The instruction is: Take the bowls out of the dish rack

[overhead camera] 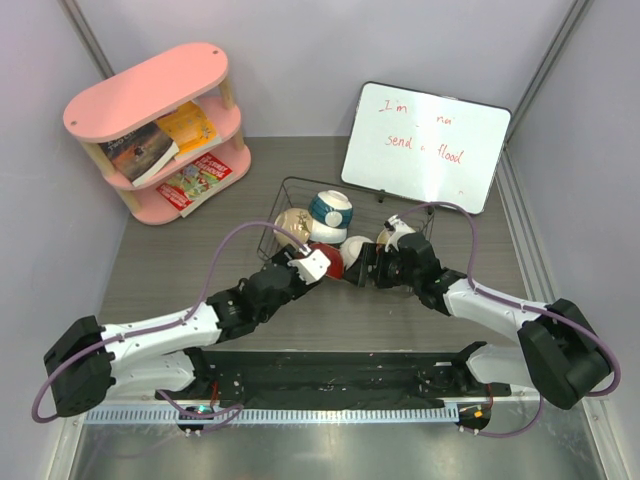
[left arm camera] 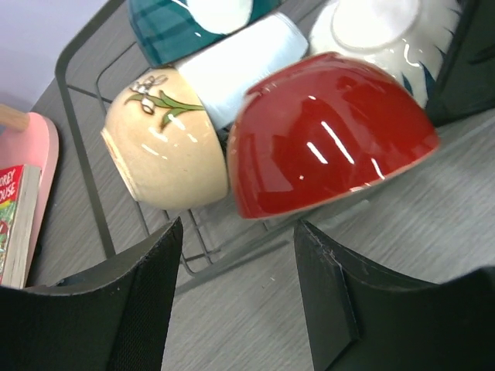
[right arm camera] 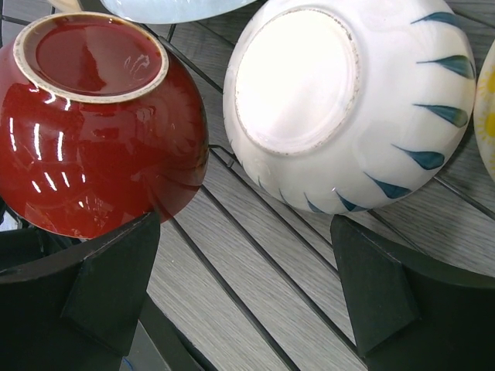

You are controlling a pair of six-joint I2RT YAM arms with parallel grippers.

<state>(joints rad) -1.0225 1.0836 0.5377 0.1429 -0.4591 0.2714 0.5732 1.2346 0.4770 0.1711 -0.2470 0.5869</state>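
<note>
The black wire dish rack (overhead camera: 300,181) holds six bowls lying on their sides or upturned: cream (overhead camera: 292,225), blue-and-white banded (overhead camera: 330,210), plain pale blue-white, red (overhead camera: 330,258), white ribbed (overhead camera: 357,247) and yellow patterned (overhead camera: 393,232). My left gripper (overhead camera: 318,262) is open and empty at the rack's near edge; in its wrist view the red bowl (left arm camera: 329,135) and the cream bowl (left arm camera: 166,143) lie just beyond the open gripper (left arm camera: 240,294). My right gripper (overhead camera: 368,265) is open over the rack wires (right arm camera: 232,294), between the red bowl (right arm camera: 93,131) and the white ribbed bowl (right arm camera: 348,100).
A pink shelf (overhead camera: 160,130) with books stands at the back left. A whiteboard (overhead camera: 425,145) leans behind the rack. A black mat (overhead camera: 330,375) lies between the arm bases. The two grippers are close together at the rack's front.
</note>
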